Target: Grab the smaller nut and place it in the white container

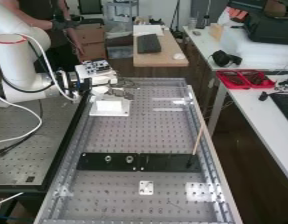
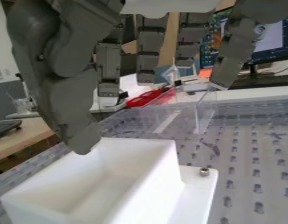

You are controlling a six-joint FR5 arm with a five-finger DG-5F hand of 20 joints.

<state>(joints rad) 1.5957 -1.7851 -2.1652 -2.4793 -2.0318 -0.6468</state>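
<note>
The white container (image 1: 109, 105) stands upright on the perforated bench (image 1: 118, 135), its opening facing up and its long axis running across the bench. It is a rectangular, smooth, matte, plastic-like box with straight walls, set on a flat white base plate (image 2: 198, 195). A small round metal piece (image 2: 204, 172) sits on this plate. The dark grey hand (image 1: 101, 90) is above the container; its fingers (image 2: 151, 50) are nearly straight and spread apart, with the thumb (image 2: 69, 102) over the rim. Towards the near end, the larger nut (image 1: 108, 158) and the bearing (image 1: 129, 159) stand on the flat black bar (image 1: 95, 165).
</note>
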